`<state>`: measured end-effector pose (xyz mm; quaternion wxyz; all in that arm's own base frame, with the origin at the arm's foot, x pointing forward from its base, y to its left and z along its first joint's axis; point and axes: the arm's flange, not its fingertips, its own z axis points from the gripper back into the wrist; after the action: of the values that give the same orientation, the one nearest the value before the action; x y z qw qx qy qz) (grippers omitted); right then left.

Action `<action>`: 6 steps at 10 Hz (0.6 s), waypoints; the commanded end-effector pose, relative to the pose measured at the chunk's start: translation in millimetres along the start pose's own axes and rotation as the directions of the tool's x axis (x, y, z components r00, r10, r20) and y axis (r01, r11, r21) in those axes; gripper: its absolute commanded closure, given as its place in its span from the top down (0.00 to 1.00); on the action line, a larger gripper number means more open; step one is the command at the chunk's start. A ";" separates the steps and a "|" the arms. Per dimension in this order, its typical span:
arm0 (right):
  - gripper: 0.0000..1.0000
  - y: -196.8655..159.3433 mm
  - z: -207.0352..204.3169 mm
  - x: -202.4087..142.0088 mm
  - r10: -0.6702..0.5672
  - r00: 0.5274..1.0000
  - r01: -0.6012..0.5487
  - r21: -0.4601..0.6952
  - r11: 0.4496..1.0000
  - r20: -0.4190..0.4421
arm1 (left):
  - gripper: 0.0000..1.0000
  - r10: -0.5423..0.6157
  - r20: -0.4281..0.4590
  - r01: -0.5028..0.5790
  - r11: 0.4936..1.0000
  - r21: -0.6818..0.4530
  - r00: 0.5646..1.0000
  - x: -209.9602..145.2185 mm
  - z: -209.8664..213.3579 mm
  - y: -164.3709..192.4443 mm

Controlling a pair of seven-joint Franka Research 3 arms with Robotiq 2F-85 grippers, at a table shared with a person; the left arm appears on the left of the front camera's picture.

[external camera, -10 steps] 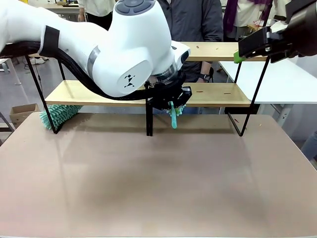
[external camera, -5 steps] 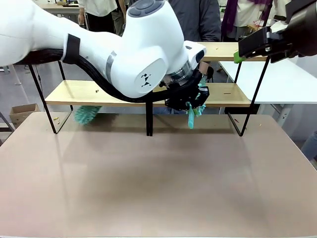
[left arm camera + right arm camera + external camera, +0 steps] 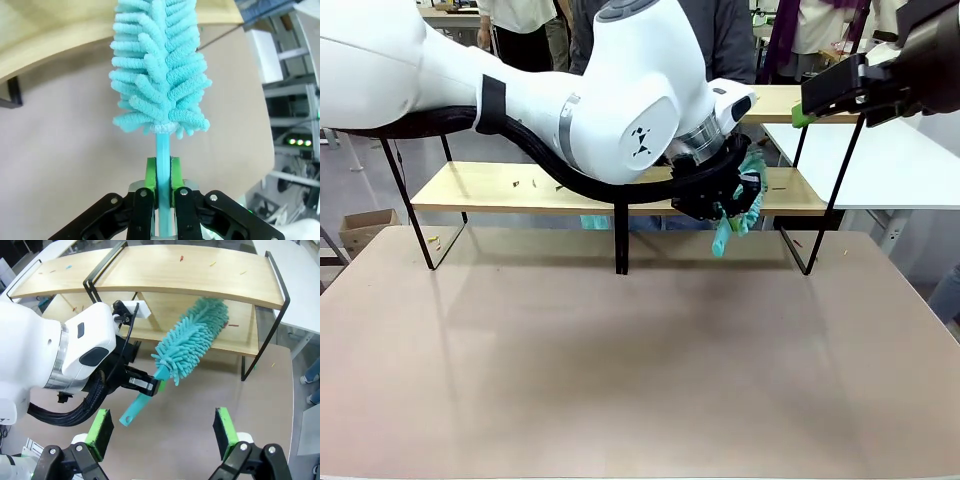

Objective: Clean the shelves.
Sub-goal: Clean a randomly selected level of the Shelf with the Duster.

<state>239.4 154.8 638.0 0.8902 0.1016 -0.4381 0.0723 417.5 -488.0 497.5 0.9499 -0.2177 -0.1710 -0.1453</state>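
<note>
left gripper (image 3: 163,175) clamps one teal duster (image 3: 160,75) by the two shelves (image 3: 200,270).

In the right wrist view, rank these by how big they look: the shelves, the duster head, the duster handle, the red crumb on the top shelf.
1. shelves: largest by far.
2. duster head.
3. duster handle: thinner, though likely nearer the camera.
4. red crumb: a speck.

brown table (image 3: 640,380) | cardboard box (image 3: 365,228) on floor, far left | white table (image 3: 905,160) — far right
</note>
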 end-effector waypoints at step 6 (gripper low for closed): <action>1.00 -0.1 -0.4 -0.2 -0.003 1.000 0.003 0.001 1.000 -0.001 | 0.12 -0.366 -0.226 0.316 0.921 -0.229 0.903 -24.6 47.7 37.6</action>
<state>239.4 154.8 637.9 0.8903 0.1015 -0.4381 0.0723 408.9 -468.5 510.7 0.8993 -0.2734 -0.0735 -0.3334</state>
